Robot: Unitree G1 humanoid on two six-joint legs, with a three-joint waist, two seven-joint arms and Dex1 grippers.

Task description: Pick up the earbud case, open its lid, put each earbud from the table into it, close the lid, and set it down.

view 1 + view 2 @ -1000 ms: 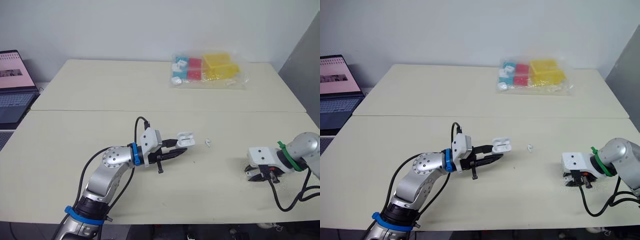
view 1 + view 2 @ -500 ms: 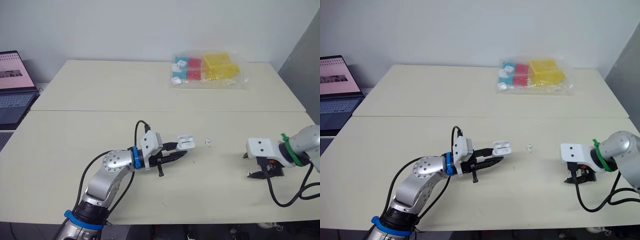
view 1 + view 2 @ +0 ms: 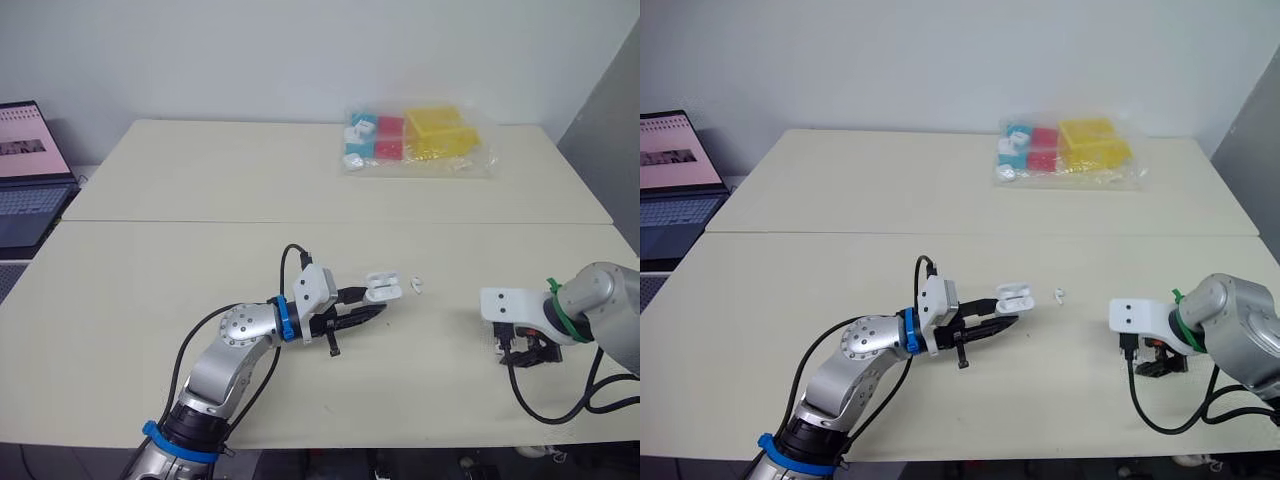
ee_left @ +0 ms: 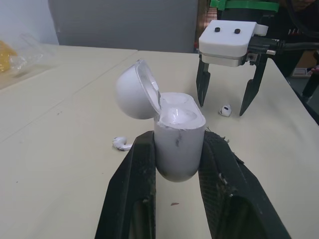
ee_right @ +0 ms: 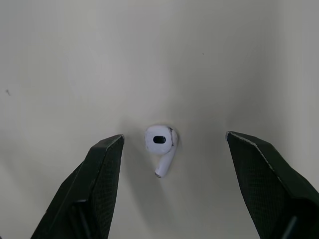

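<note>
Grip is firm on the left: the left gripper (image 4: 179, 149) has its two black fingers pressed against either side of the white earbud case (image 4: 178, 142), holding it upright and lifted off the tabletop (image 3: 180, 290). The lid (image 4: 133, 90) is swung open, tipped back on its hinge. Nothing sits inside the case.

Just beyond the case, a loose earbud (image 3: 417, 286) lies on the tabletop, near the left gripper's tips but apart from them.

Over to the right: the right gripper (image 5: 174, 137) points straight down at the tabletop with its fingers spread wide. A second earbud (image 5: 160, 142) lies flat between them, touching neither finger, slightly closer to one than the other. The left wrist view shows the same thing from the side, with the right gripper's two finger tips down at the surface and the white bud on the tabletop in the gap.

The two grippers are well apart, left near the middle of the near tabletop, right toward its right end.

Farther out, a clear plastic bag of coloured blocks (image 3: 415, 140) rests at the far side, and an open laptop (image 3: 25, 170) sits off the left edge.
</note>
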